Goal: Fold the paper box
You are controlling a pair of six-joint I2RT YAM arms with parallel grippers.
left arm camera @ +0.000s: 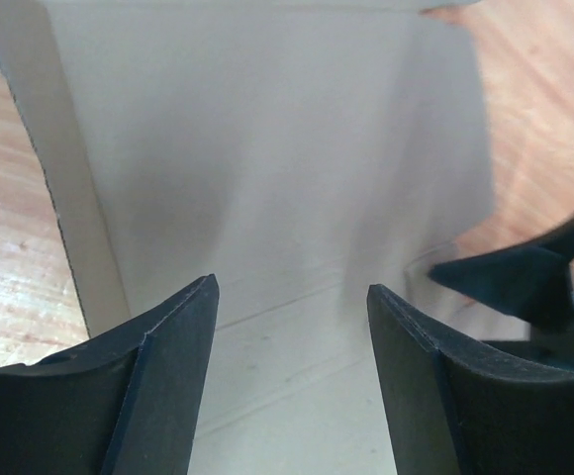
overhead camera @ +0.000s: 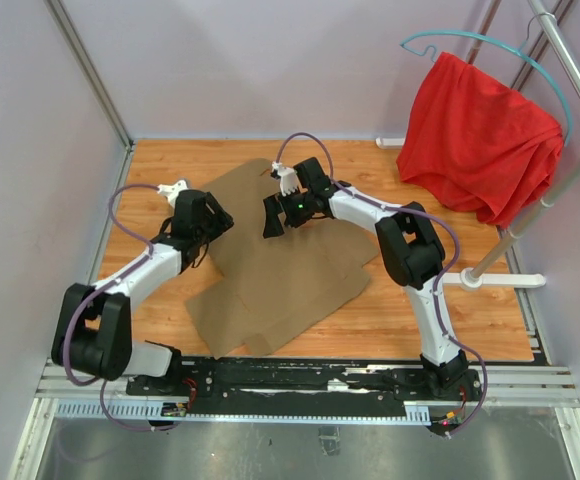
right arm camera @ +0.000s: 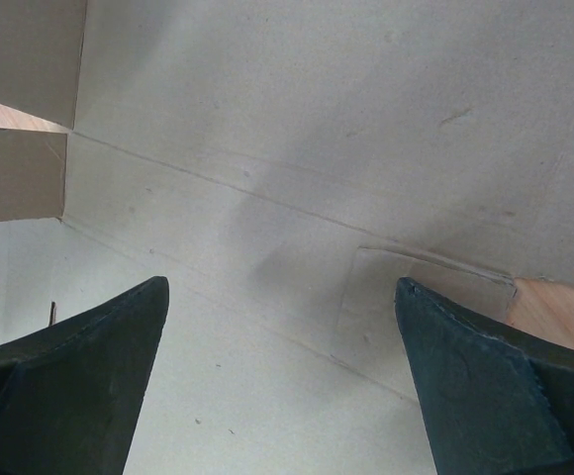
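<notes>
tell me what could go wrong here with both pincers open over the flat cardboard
1. The paper box lies loose on the table; a push from one pincer could slide it rather than fold it.
2. The left pincer and right pincer are close together over the sheet and could collide.

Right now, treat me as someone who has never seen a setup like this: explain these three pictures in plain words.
These are two robot arms bolted to the near edge of a wooden table. The wide picture looks down from above and behind them. The other two come from cameras on each wrist, so the dark wedges are that arm's own fingers. A flat brown paper box, still unfolded, lies on the table. The left gripper and right gripper hover over it, both open, holding nothing. A red cloth hangs on a rack at the far right.
</notes>
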